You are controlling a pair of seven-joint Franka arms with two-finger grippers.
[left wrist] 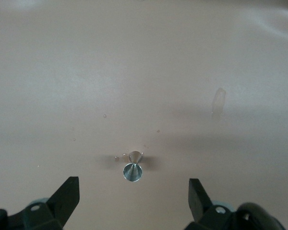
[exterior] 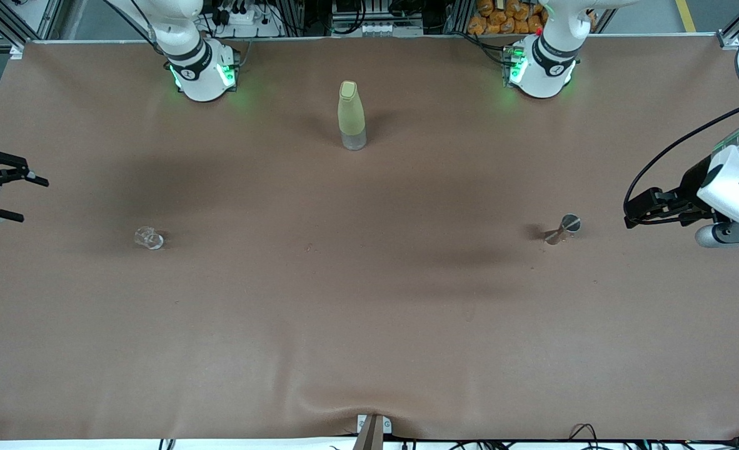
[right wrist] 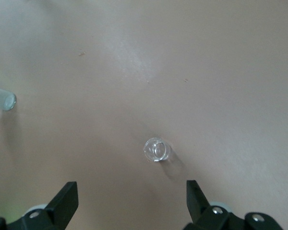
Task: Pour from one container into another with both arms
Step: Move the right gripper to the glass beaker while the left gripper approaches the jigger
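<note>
Hanging open: left pincer (left wrist: 134, 201) near measure (exterior: 563, 229), right pincer (right wrist: 132, 201) near cup (exterior: 149, 237).

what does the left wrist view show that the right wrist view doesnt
Only the left wrist view shows the metal measure, standing upright ahead of the open left gripper.

Only the right wrist view shows the clear glass cup, upright and ahead of the open right gripper.

Both show the brown table and empty spread fingers, though only the right wrist view catches the bottle's clear base at the picture's edge.
</note>
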